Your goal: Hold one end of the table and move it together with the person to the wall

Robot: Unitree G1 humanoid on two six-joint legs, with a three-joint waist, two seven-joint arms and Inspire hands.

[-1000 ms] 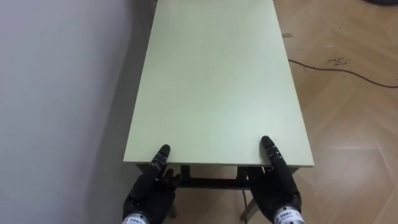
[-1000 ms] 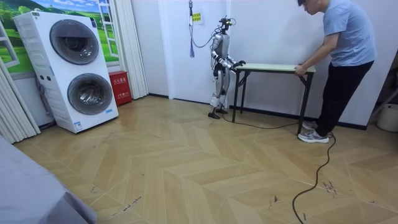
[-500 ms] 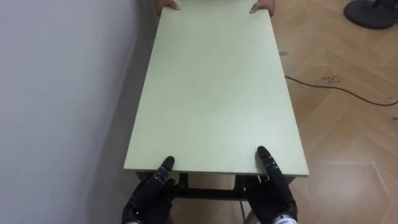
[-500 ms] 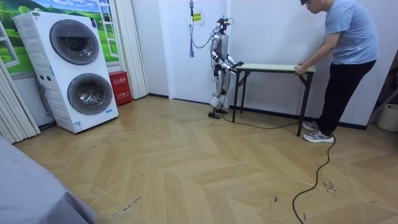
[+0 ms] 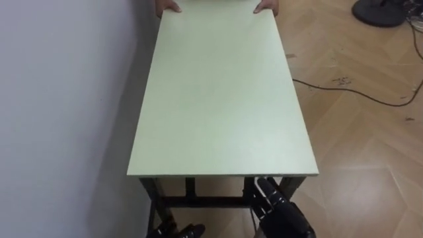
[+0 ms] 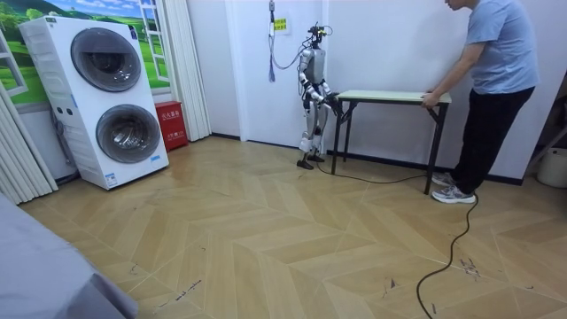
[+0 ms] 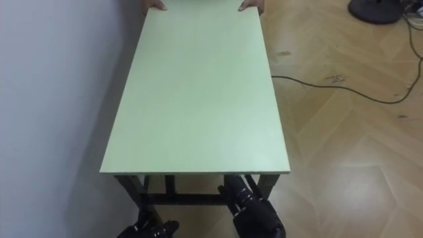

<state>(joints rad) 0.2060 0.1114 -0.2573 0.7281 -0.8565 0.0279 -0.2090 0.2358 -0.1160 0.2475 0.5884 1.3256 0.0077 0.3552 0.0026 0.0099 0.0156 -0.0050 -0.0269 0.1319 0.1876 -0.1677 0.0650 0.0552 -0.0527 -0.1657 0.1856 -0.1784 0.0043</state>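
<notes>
A long table with a pale green top (image 5: 218, 99) and dark legs stands lengthwise before me, its left side close to a white wall. My right hand (image 5: 281, 210) hangs open below the near edge, off the top, fingers loosely straight. Lower down my left hand (image 5: 178, 231) is open too, just its stretched fingers showing at the picture's bottom, holding nothing. At the far end a person's hands (image 5: 166, 6) rest on the table's edge. In the room view the person (image 6: 496, 80) bends over that end while I stand at the other end of the table (image 6: 390, 95).
The white wall (image 5: 59, 119) runs along the table's left side. To the right lies wooden floor with a dark cable (image 5: 357, 96) across it and a fan base (image 5: 380, 10) at the far right. Stacked washing machines (image 6: 111, 97) stand on the room view's left.
Both my hands have let go of the table's near edge and dropped below it, their fingers uncurling. The view has shifted slightly; the person's hands stay on the far end.
</notes>
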